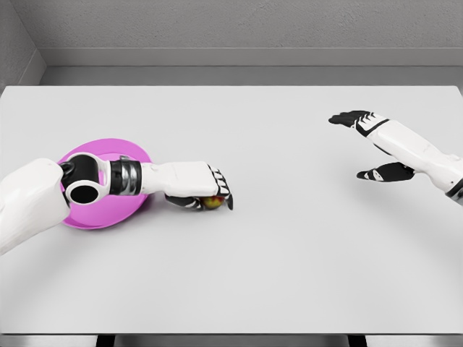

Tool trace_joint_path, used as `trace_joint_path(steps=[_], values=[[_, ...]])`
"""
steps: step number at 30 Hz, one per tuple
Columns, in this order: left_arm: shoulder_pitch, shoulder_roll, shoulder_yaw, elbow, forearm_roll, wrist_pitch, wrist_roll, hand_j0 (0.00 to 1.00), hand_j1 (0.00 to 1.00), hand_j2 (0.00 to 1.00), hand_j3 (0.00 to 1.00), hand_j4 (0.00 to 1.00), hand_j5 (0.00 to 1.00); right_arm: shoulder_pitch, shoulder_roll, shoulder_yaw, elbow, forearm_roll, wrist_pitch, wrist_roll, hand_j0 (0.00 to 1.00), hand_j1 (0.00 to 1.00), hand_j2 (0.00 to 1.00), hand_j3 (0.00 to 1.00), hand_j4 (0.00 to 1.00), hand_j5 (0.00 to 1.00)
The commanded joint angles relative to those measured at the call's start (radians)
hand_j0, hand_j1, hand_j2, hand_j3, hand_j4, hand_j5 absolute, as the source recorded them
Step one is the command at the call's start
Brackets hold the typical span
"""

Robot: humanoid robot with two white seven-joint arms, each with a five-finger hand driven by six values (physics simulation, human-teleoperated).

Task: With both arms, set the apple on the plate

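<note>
Left hand (199, 189) clamped on apple (212, 202) at frame centre-left, on the table (289, 253) just right of the pink plate (101, 213), forearm crossing the plate; right hand (369, 148) spread, empty, far right.

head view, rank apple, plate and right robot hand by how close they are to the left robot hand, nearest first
1. apple: under the left robot hand, in its fingers.
2. plate: behind that wrist, table's left side.
3. right robot hand: far right, open, raised.
</note>
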Motion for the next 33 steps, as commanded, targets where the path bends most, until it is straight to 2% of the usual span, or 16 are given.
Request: trace_joint_path(steps=[1, 18, 24, 33], values=[[-0.002, 0.001, 0.002, -0.003, 0.010, 0.002, 0.000, 0.61, 0.61, 0.61, 0.61, 0.61, 0.61, 0.000, -0.001, 0.000, -0.001, -0.008, 0.002, -0.001, 1.00, 1.00, 1.00, 1.00, 1.00, 1.00], [-0.018, 0.015, 0.008, -0.021, 0.011, 0.002, 0.000, 0.61, 0.61, 0.61, 0.61, 0.61, 0.61, 0.000, -0.001, 0.000, -0.001, -0.008, 0.002, -0.001, 1.00, 1.00, 1.00, 1.00, 1.00, 1.00], [-0.020, 0.067, 0.031, -0.081, 0.013, 0.002, 0.000, 0.61, 0.61, 0.61, 0.61, 0.61, 0.61, 0.000, -0.001, 0.000, -0.001, -0.008, 0.002, -0.001, 1.00, 1.00, 1.00, 1.00, 1.00, 1.00], [-0.020, 0.091, 0.046, -0.104, 0.014, 0.002, 0.000, 0.61, 0.61, 0.61, 0.61, 0.61, 0.61, 0.000, -0.001, 0.000, -0.002, -0.008, 0.002, -0.001, 1.00, 1.00, 1.00, 1.00, 1.00, 1.00]])
